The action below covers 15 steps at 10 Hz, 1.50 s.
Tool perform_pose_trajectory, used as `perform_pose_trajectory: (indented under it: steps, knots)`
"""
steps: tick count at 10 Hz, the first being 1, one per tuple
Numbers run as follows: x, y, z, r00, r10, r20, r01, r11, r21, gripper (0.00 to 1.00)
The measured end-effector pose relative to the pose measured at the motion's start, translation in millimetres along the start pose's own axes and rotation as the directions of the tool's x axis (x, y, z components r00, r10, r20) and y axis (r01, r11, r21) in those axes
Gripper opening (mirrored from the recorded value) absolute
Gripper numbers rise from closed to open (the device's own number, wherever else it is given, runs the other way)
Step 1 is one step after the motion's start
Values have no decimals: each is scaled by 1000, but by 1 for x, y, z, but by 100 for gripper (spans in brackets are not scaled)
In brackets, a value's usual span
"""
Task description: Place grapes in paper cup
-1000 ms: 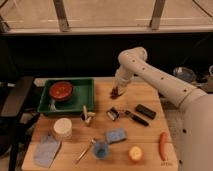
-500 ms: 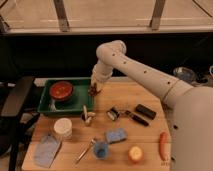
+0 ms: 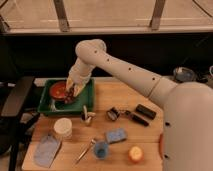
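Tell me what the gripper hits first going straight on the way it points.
Gripper, shut on the grapes, points down over the green tray. Likely first contact: the red bowl in that tray, or the tray floor beside it; depth is unclear.

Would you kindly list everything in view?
grapes: one bunch, dark red, in gripper
paper cup: one, white, front left
tray: one, green, rear left
bowl: one, red, in tray
blue cup: one, blue, front middle
sponge: one, blue, by blue cup
utensil: one, pale, left of blue cup
fruit: one, yellow, front right
cloth: one, bluish, front left corner
black blocks: two, black, right of middle
table: one, wooden, centre
arm: one, white, reaching left
gripper: one, pale, shut on grapes above tray
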Motion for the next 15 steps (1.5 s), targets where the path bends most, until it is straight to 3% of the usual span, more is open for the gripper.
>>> perform_pose_trajectory:
  steps: [9, 15]
  knots:
    - [-4, 1, 0, 1000, -19, -7, 19, 1000, -10, 0]
    - [-72, 22, 21, 984, -175, 15, 175, 984, -12, 0]
